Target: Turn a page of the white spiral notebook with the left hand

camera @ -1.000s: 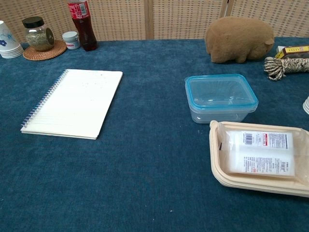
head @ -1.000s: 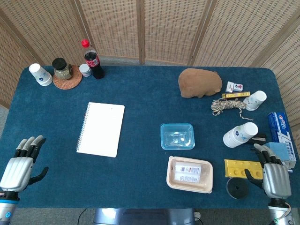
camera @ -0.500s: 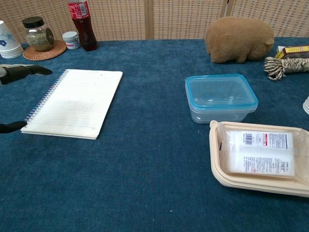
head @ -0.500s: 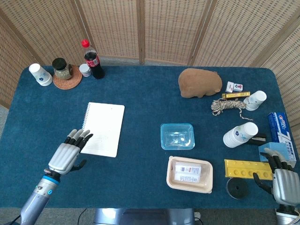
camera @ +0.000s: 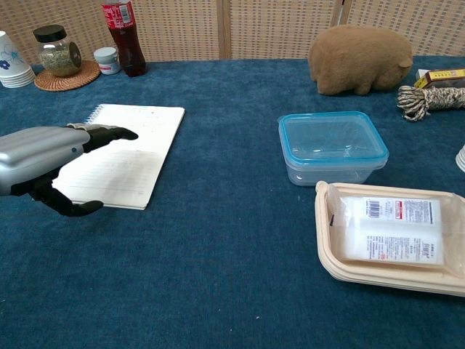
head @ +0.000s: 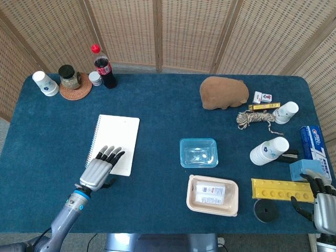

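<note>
The white spiral notebook lies open on the blue table, spiral along its left edge; it also shows in the chest view as the notebook. My left hand hovers palm down over the notebook's near part, fingers stretched out and apart, holding nothing. The same left hand casts a shadow on the page in the chest view. My right hand stays at the table's near right corner, fingers apart and empty.
A clear blue-rimmed box and a beige food tray lie right of the notebook. A cola bottle, jar on a coaster and paper cup stand at the back left. Brown plush, rope, cups and boxes crowd the right side.
My left hand has travelled from the near left table edge rightward and forward until it is over the notebook. The right hand has moved slightly to the right.
</note>
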Controlling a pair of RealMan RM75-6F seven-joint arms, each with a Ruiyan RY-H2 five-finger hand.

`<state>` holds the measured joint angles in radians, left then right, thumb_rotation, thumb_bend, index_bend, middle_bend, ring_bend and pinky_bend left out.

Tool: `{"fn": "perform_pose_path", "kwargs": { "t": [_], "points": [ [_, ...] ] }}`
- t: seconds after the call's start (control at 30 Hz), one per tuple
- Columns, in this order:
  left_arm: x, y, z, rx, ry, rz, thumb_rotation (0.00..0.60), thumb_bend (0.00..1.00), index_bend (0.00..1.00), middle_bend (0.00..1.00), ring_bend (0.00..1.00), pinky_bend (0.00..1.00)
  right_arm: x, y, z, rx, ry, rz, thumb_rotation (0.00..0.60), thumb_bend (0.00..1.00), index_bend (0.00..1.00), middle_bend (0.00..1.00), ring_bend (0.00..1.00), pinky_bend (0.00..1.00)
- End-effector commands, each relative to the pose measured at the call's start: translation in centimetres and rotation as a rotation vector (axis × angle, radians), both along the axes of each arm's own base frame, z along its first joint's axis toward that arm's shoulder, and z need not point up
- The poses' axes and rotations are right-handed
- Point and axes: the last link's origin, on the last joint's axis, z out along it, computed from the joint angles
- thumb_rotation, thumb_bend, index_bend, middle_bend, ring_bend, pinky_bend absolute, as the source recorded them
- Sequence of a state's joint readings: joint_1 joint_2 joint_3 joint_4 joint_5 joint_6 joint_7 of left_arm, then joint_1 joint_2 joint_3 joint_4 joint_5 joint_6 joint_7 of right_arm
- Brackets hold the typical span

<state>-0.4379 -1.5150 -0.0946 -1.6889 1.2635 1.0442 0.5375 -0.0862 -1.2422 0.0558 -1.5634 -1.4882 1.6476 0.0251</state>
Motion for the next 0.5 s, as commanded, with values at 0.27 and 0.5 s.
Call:
{"fn": "perform_pose_path", "kwargs": {
  "t": [0.27, 0.5],
  "points": [
    [0.2, 0.5, -1.7, 0.004, 0.008, 0.006, 0.600, 0.30, 0.00, 0.02, 0.00, 0.00, -0.2, 0.5, 0.4, -0.013, 0.003, -0.009, 0.600, 0.29, 0.24, 0.22, 0.17, 0.27],
    [0.4, 1.0, -2.6, 0.010, 0.001, 0.020, 0.600, 0.30, 0.00, 0.02, 0.00, 0.00, -0.5, 1.0, 0.7, -0.024, 0.004, -0.020, 0.600, 0.29, 0.24, 0.22, 0.17, 0.27]
  ]
}}
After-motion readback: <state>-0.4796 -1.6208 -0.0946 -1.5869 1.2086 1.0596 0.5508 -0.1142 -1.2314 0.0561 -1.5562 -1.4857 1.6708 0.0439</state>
